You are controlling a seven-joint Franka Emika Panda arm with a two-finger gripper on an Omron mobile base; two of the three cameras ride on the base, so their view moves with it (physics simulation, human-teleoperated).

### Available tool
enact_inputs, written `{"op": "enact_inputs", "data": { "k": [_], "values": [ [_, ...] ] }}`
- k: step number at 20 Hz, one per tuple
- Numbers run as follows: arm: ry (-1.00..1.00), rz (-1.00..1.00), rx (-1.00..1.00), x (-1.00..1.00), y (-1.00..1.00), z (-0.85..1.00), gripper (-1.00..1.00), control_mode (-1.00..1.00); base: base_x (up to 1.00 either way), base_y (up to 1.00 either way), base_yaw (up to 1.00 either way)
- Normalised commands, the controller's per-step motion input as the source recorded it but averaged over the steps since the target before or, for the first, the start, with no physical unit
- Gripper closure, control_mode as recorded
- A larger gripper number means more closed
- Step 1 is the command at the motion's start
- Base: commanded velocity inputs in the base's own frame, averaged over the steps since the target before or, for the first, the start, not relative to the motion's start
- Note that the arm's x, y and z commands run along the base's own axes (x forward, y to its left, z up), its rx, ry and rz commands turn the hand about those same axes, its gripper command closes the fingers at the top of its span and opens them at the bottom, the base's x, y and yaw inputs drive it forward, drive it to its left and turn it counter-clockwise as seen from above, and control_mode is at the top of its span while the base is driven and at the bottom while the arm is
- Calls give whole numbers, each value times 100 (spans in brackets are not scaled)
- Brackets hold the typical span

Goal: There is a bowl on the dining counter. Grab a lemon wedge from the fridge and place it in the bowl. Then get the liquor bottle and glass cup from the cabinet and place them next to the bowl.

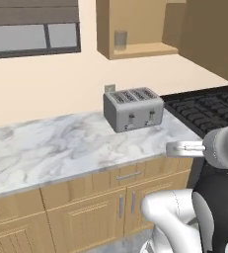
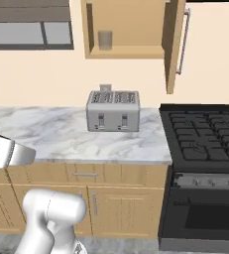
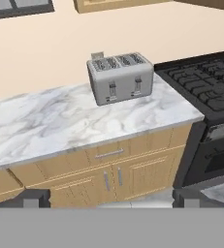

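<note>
I had the gripper (image 3: 108,202) spread to its full width and holding nothing; in the hand view its two dark fingertips (image 3: 32,197) stood far apart, low against the base cabinet doors (image 3: 112,180) below the marbled countertop (image 1: 46,143).

Hazard one: the glass cup (image 2: 105,39) stood alone on the shelf of the open cabinet (image 2: 126,51), high above the hand, so I judged a long upward reach was required. The cup sat near the cabinet's left wall; a wide claw approaching off-centre could strike that wall or tip the tumbler off the shelf edge.

Hazard two: the toaster (image 2: 113,110) sat on the countertop directly beneath the cabinet, in the likely lift path of the forearm.

Hazard three: the open cabinet door (image 2: 174,47) projected forward on the right, above the stove (image 2: 205,134); a swing from that side risked contact.

I could see no liquor bottle on the visible shelf; it may have been hidden behind the door.

Clear room lay left of the toaster, over bare countertop.
</note>
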Motion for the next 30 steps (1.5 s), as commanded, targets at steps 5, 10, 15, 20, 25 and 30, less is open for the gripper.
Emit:
{"op": "enact_inputs", "data": {
  "k": [5,10,15,20,25,30],
  "values": [
    [0,0,0,0,0,0,-100,100,60,-35,34],
    [0,0,0,0,0,0,-100,100,48,-39,32],
    [0,0,0,0,0,0,-100,100,37,-43,12],
    [0,0,0,0,0,0,-100,100,38,-41,0],
    [0,0,0,0,0,0,-100,100,52,-46,0],
    [0,0,0,0,0,0,-100,100,80,-46,0]
  ]
}}
